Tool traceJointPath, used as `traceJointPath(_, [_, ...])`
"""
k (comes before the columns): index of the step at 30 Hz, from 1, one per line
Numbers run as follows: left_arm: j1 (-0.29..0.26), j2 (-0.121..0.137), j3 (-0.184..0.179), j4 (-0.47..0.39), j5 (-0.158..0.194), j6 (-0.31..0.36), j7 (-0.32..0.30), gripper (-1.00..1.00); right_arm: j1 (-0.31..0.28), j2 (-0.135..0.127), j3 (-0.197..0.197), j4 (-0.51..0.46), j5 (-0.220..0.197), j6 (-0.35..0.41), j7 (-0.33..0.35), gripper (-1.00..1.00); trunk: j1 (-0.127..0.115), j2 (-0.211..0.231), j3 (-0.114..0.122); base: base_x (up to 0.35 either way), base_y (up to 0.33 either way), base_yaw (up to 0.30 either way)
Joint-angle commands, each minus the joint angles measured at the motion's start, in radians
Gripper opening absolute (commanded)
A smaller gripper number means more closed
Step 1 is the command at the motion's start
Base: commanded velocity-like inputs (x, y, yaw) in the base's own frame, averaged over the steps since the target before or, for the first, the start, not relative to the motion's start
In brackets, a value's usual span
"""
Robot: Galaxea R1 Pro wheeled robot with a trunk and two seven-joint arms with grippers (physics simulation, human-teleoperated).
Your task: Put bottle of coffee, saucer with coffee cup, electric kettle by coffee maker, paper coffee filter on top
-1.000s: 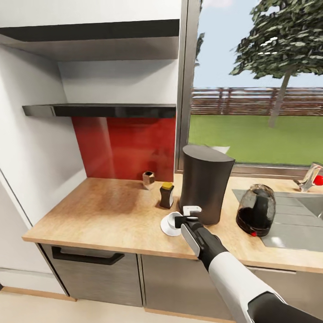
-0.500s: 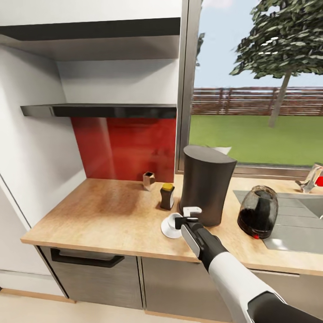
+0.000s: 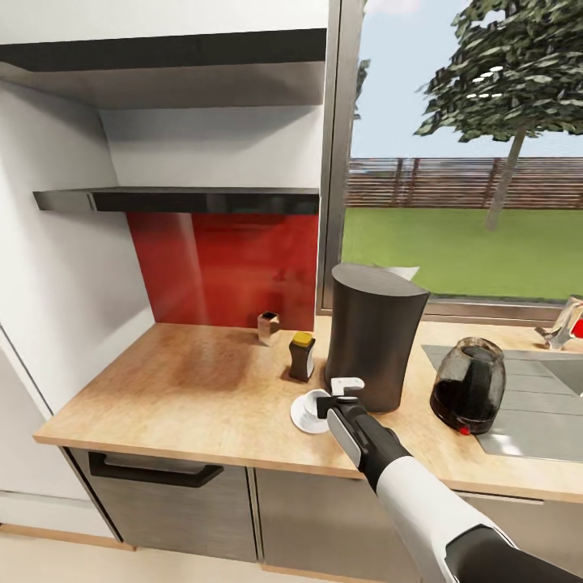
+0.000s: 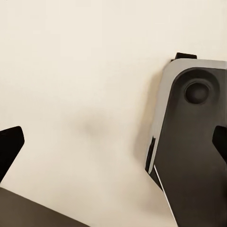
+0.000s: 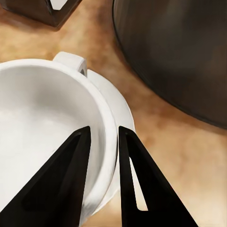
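Note:
The dark, tall coffee maker (image 3: 374, 336) stands on the wooden countertop (image 3: 186, 389), with something white (image 3: 402, 271) showing at its top rear edge. The coffee bottle (image 3: 302, 355) with a yellow cap stands just to its left. In front of it a white coffee cup (image 3: 312, 400) rests on a white saucer (image 3: 300, 419). My right gripper (image 3: 328, 399) is shut on the cup's rim, one finger inside the cup (image 5: 47, 109) and one outside, above the saucer (image 5: 124, 111). The glass electric kettle (image 3: 470, 387) stands right of the coffee maker on the drainboard. My left gripper (image 4: 113, 142) is open over the pale floor.
A small brown-topped container (image 3: 268, 325) sits at the red backsplash. A black shelf (image 3: 178, 198) hangs above the counter. The sink (image 3: 559, 380) and tap (image 3: 563, 324) lie at the right. The robot's base (image 4: 194, 142) shows in the left wrist view.
The head view has drifted slightly, shifting the whole picture. My right gripper stays shut on the cup on the saucer.

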Motion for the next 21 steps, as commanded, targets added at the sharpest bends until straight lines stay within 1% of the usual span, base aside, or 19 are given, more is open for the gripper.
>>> traceJointPath(1, [-0.001,0.0,0.008,0.002,-0.01,-0.004,0.002,1.0,-0.001,0.0,0.003,-0.001,-0.009,0.003,-0.007,-1.0,0.001,-0.002,-0.002,0.021,0.0,0.0])
traceJointPath(8, [-0.001,0.0,0.008,0.002,-0.01,-0.004,0.002,1.0,-0.001,0.0,0.003,-0.001,-0.009,0.003,-0.007,-1.0,0.001,-0.002,-0.002,0.11,0.0,0.0])
traceJointPath(18, [-0.001,0.0,0.007,0.002,-0.01,-0.004,0.003,1.0,-0.001,0.0,0.003,0.0,-0.009,0.003,-0.007,-1.0,0.001,-0.002,-0.002,0.006,0.0,0.0])
traceJointPath(19, [-0.001,0.0,0.007,0.002,-0.01,-0.004,0.003,1.0,-0.001,0.0,0.004,0.0,-0.009,0.003,-0.007,1.0,0.001,-0.002,-0.002,0.0,0.0,0.0])
traceJointPath(21, [-0.001,0.0,0.007,0.002,-0.01,-0.004,0.003,1.0,-0.001,0.0,0.005,0.0,-0.009,0.003,-0.006,1.0,0.001,-0.002,-0.002,0.0,0.0,0.0])
